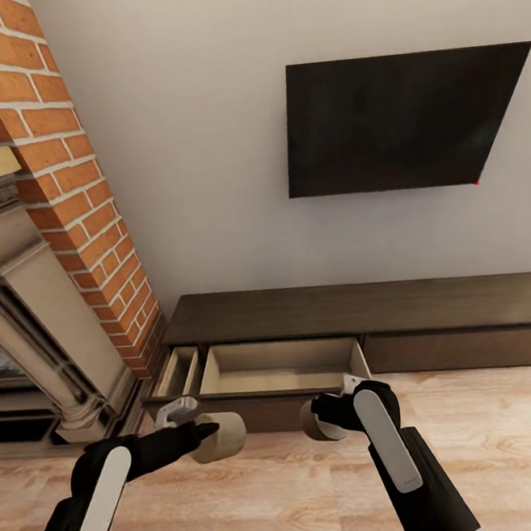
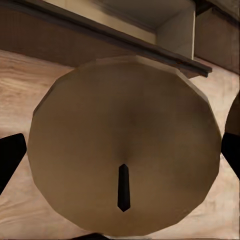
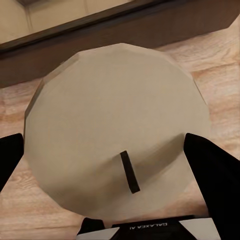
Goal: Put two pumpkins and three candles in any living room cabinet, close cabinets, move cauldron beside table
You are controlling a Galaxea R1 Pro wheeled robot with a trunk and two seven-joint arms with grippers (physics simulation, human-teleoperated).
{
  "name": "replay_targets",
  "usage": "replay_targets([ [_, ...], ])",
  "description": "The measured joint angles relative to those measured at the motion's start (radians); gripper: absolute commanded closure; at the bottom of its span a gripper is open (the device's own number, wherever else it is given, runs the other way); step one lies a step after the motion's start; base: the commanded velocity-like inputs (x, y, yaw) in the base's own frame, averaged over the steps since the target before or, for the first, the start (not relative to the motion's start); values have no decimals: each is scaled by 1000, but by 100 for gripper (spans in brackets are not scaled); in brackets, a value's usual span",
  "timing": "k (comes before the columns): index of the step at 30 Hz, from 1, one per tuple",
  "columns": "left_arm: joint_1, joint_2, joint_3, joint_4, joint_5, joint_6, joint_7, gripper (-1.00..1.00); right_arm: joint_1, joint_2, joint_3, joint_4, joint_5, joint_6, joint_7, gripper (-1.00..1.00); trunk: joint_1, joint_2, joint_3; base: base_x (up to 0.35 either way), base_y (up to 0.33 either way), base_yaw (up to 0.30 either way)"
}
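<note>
Each pincer grips a beige candle: left pincer (image 1: 202,431) on one candle (image 1: 219,436), right pincer (image 1: 332,413) on another (image 1: 319,419), before the cabinet's (image 1: 367,308) open drawer (image 1: 279,368). Mirrored "GALAXEA" lettering (image 3: 146,227) marks the right wrist.

Two squat, round beige wax candles with short black wicks: one (image 1: 219,436) at the left, one (image 1: 320,419) at the right. One long, low dark-brown wooden cabinet (image 1: 367,308) with two drawers pulled open. One flat black wall-mounted screen (image 1: 402,121). One red brick chimney column (image 1: 70,179).
</note>
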Motion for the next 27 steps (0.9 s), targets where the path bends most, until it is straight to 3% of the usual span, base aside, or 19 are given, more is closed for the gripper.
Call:
replay_targets([
  [2,0,40,-3,4,111,0,0,100,0,0,0,-1,-1,1,0,100,0,0,0,114,0,0],
  [3,0,62,-5,7,191,0,-1,100,0,0,1,-1,-2,1,1,100,0,0,0,49,0,0],
  [4,0,74,-6,9,237,0,-1,100,0,0,0,0,-3,1,2,100,0,0,0,32,0,0],
  [7,0,94,-6,12,301,0,-2,100,0,0,-7,0,-5,-4,47,100,-11,21,9,11,0,0],
  [17,0,99,1,13,301,0,0,100,14,0,-36,8,4,-12,290,100,-50,91,41,1,0,0],
  [22,0,100,3,14,295,-11,13,100,16,0,-41,9,10,-12,312,100,-69,126,56,0,0,0],
  [27,0,100,3,14,262,-51,87,100,16,0,-41,9,12,-39,315,100,-88,161,72,0,0,0],
])
